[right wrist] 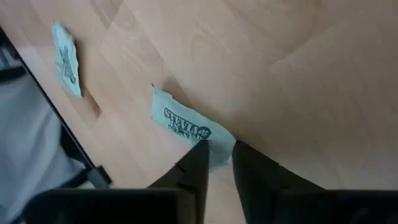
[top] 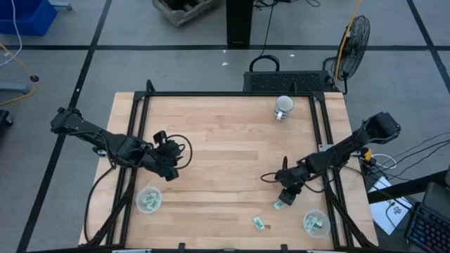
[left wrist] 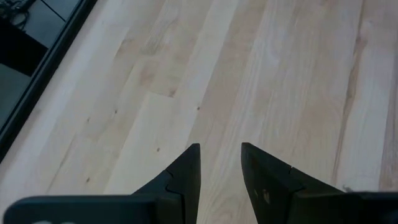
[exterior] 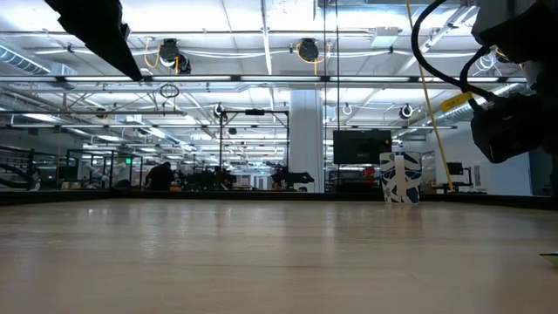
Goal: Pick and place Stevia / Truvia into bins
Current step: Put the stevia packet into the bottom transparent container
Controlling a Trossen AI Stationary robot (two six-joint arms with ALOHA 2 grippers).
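Pale green paper Stevia sachet flat on wooden surface, long axis diagonal; one end hidden between right gripper fingers, closing on it. Left gripper fingers apart, empty.

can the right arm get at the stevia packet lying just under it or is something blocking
Probably yes. The right gripper is already down on the Stevia packet, fingers straddling one end, bare table all around.

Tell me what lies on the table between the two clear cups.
In the high view, between the left cup and the right cup, one loose Stevia sachet lies on bare wood; another sits under the right pincer.
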